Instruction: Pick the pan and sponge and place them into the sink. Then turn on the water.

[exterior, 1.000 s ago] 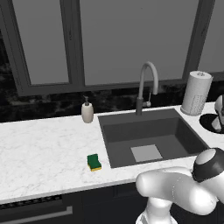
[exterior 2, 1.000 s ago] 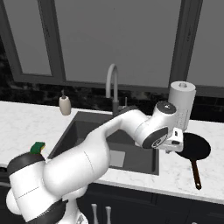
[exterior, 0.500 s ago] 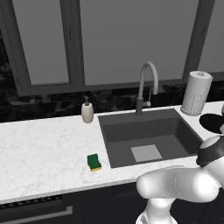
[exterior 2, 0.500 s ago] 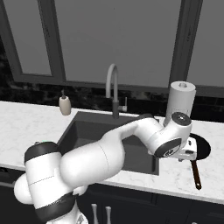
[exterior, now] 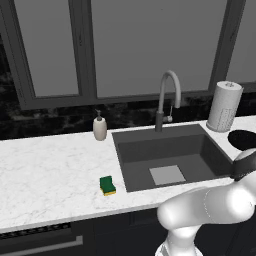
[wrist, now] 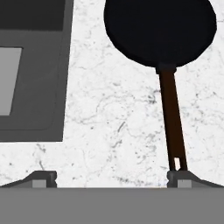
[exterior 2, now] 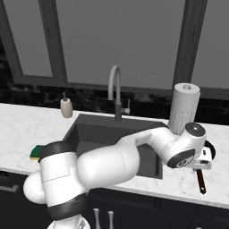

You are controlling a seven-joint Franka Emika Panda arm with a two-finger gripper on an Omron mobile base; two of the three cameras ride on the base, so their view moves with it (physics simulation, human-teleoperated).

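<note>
— How far along was the job at that point?

— Hardly begun, by the look of it. The sink [exterior: 172, 150] held nothing but the pale square patch on its bottom. The sponge [exterior: 107, 185] lay on the counter [exterior: 45, 170] to the left of the basin, near the front edge and well apart from the arm. The pan [wrist: 159, 30] sat on the counter to the right of the sink, below the paper-towel roll [exterior 2: 184, 107], with its brown handle [wrist: 173, 122] running toward the front edge.

— And the gripper?

— The gripper [wrist: 111, 177] hung over the counter on the pan's side with its jaws wide apart and nothing between them. In the hand view one fingertip sat right at the end of the handle, and the other was off toward the sink. Whether it touched the handle could not be told.

— So what was left?

— Everything, it seemed: take the pan and set it in the basin, do the same with the sponge, then work the lever on the faucet [exterior: 167, 97]. No water ran from it.
</note>
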